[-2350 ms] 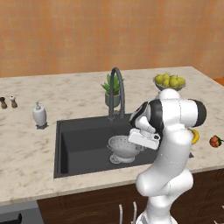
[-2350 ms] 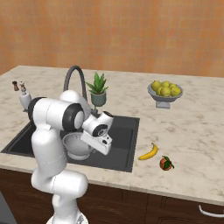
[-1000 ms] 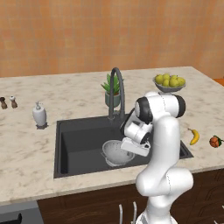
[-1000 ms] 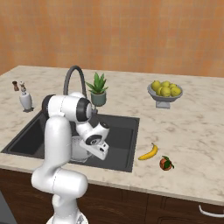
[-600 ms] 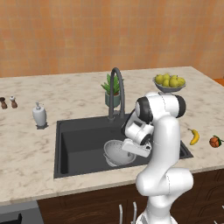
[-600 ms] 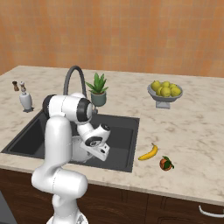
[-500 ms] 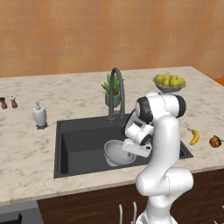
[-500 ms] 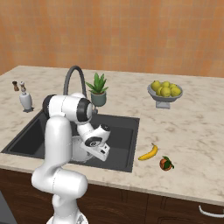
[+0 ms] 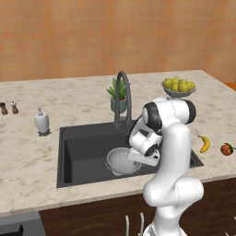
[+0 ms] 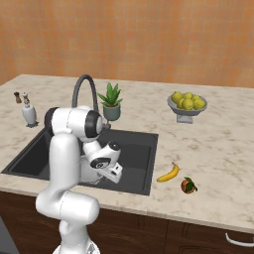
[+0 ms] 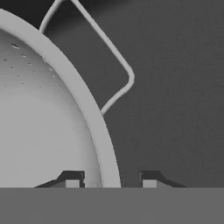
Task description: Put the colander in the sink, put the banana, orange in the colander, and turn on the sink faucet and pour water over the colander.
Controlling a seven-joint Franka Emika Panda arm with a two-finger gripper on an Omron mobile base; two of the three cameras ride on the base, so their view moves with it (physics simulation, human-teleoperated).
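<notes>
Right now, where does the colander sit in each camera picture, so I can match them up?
Left base view: colander in the sink, left of the hand.
Right base view: mostly behind the arm, in the sink.
Hand view: rim and bowl at left.
Shared landmark: the sink faucet.

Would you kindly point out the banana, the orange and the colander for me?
banana [image 10: 168,173]: right base view, middle of its curved yellow body on the counter.
orange [image 10: 187,185]: right base view, centre of the round fruit.
colander [image 9: 120,161]: left base view, perforated inner wall, in the sink.
</notes>
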